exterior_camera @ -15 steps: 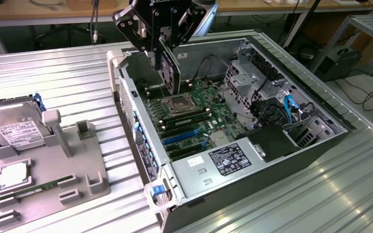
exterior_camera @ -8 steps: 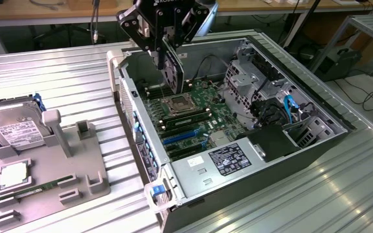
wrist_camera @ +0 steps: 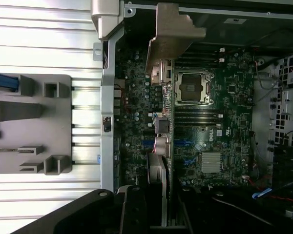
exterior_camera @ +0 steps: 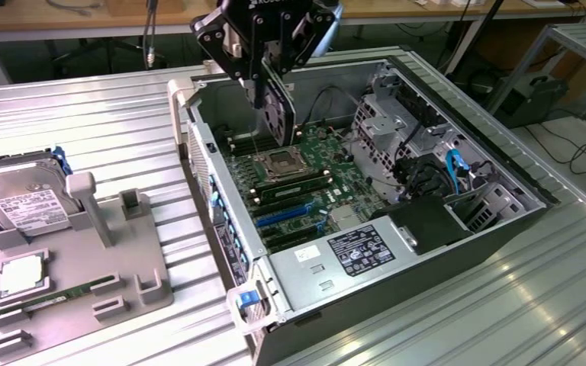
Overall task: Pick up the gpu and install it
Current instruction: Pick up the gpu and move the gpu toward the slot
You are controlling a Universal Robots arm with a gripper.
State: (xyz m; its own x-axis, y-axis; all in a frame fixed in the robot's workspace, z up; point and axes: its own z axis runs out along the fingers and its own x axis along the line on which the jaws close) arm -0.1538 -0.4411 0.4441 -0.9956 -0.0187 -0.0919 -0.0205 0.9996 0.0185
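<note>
Your hand [exterior_camera: 269, 76] sits in the upper middle of the exterior view, closed on the gpu [exterior_camera: 278, 110]. The card hangs straight down from the fingers, at an angle to the camera, so its fan side is partly in view. It is inside the open top of the computer case [exterior_camera: 517, 191] and above the motherboard [exterior_camera: 313, 175], just beside the processor socket [exterior_camera: 275, 162]. Its lower edge is still clear of the board.

In the wrist view the hand [wrist_camera: 146, 204] is a black mass, and the gpu [wrist_camera: 164, 146] runs away from it edge-on. The silver end bracket [wrist_camera: 172, 29] is at its far end, by the case wall. The card covers the strip of board beneath it, so any slot there is hidden. The socket [wrist_camera: 191, 87] and a finned heatsink [wrist_camera: 211, 162] lie clear beside it.

The hand's upper body is cut off by the frame edge in the exterior view, and so is the white lettering on it.

At the exterior view's left, on the ribbed metal surface [exterior_camera: 100, 122], a grey holder [exterior_camera: 120, 259] stands with a hard drive [exterior_camera: 24, 200] in it. The drive's white label is too small to read, as is the power supply sticker [exterior_camera: 359, 250]. A white logo [wrist_camera: 217, 131] on the board in the wrist view is not legible.
</note>
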